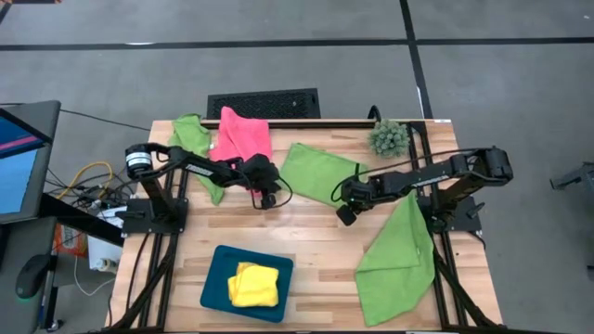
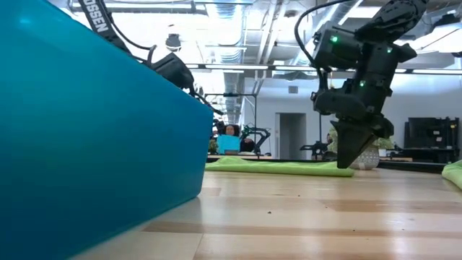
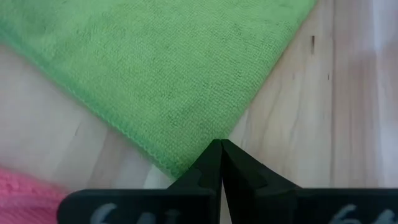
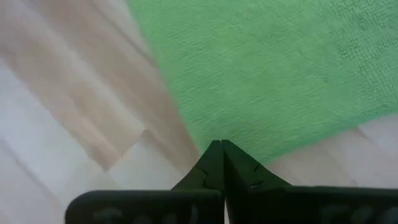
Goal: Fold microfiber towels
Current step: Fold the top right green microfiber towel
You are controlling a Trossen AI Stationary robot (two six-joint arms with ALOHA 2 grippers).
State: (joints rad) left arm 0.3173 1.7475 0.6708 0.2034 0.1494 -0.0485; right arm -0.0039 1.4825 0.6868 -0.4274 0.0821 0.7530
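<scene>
A flat lime green microfiber towel lies spread near the middle of the pale wooden slatted tabletop, between the two hands. The left hand sits at the corner nearest the left arm, fingers pressed together, tips at the towel's edge; whether cloth is pinched there is unclear. The right hand is likewise closed at the towel's opposite corner, its tips meeting right at the hem.

Just beside the left hand, a crumpled hot pink microfiber towel lies at the far edge, with another limp green towel under the left arm. A larger green towel lies inside the right edge, below the right arm. A small spiky green plant stands at the far right corner. Near the front edge, a dark teal rectangular tray holds a folded yellow towel; in the low view its wall blocks the left half of the tabletop.
</scene>
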